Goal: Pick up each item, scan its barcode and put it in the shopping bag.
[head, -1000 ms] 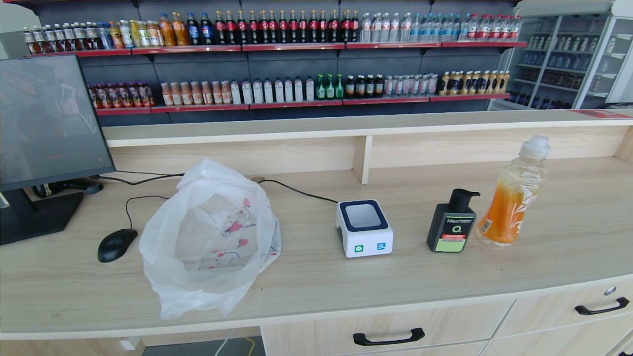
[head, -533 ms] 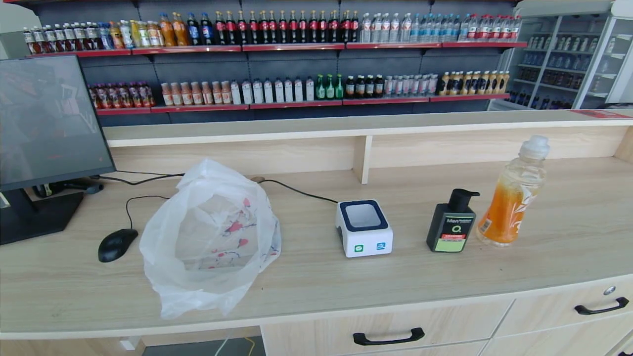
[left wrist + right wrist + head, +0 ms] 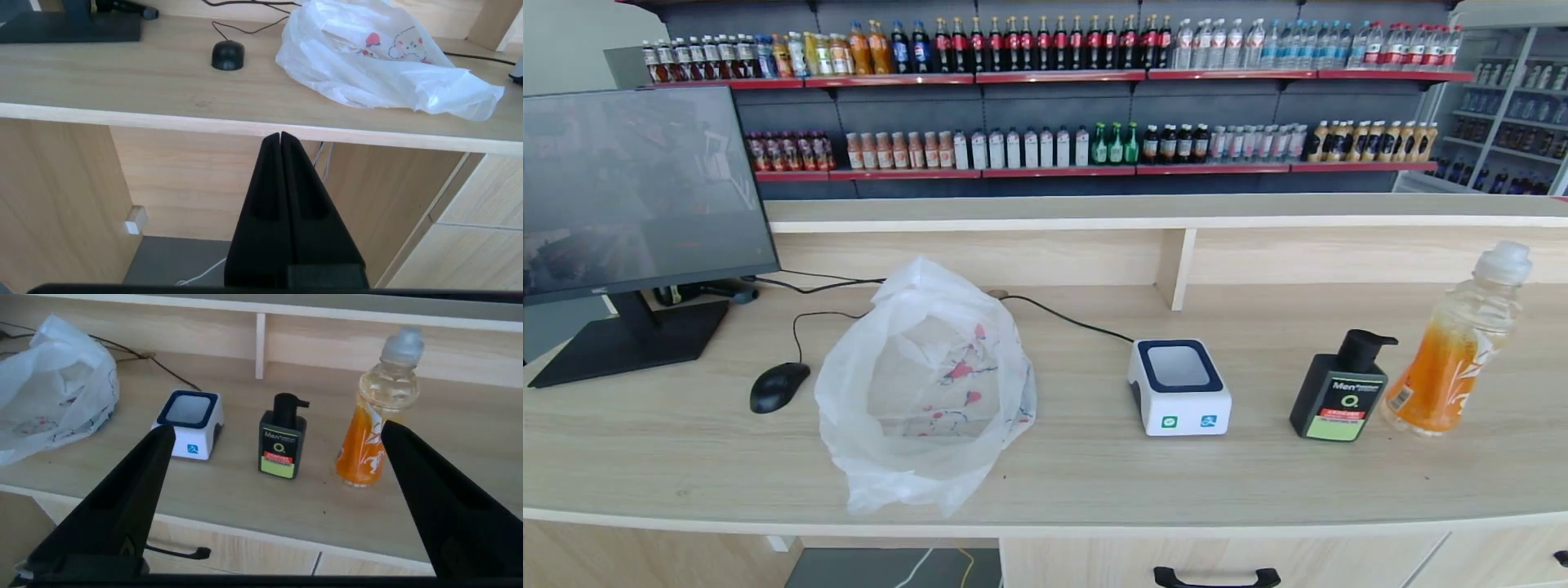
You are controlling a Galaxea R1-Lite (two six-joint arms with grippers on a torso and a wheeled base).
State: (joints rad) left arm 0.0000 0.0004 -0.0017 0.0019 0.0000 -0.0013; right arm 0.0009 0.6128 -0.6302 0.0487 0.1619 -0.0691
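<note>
On the wooden counter (image 3: pixel 1094 474) a white plastic shopping bag (image 3: pixel 927 384) stands open at the left. A white scanner (image 3: pixel 1178 388) with a dark blue top sits in the middle. To its right stand a dark pump bottle (image 3: pixel 1339 392) and an orange drink bottle (image 3: pixel 1454 343), both upright. My right gripper (image 3: pixel 278 429) is open wide, in front of the counter, facing the pump bottle (image 3: pixel 282 447), with the drink bottle (image 3: pixel 376 416) and scanner (image 3: pixel 189 425) to either side. My left gripper (image 3: pixel 280 143) is shut and empty, below the counter edge, near the bag (image 3: pixel 384 53).
A monitor (image 3: pixel 637 188) on a black stand and a black mouse (image 3: pixel 778 386) with its cable sit left of the bag. A raised wooden ledge (image 3: pixel 1176 212) runs along the counter's back. Drawers with black handles (image 3: pixel 1215 578) lie under the counter front.
The head camera has turned, so the whole scene sits further right in the picture. The bag, scanner and bottles keep their places on the counter.
</note>
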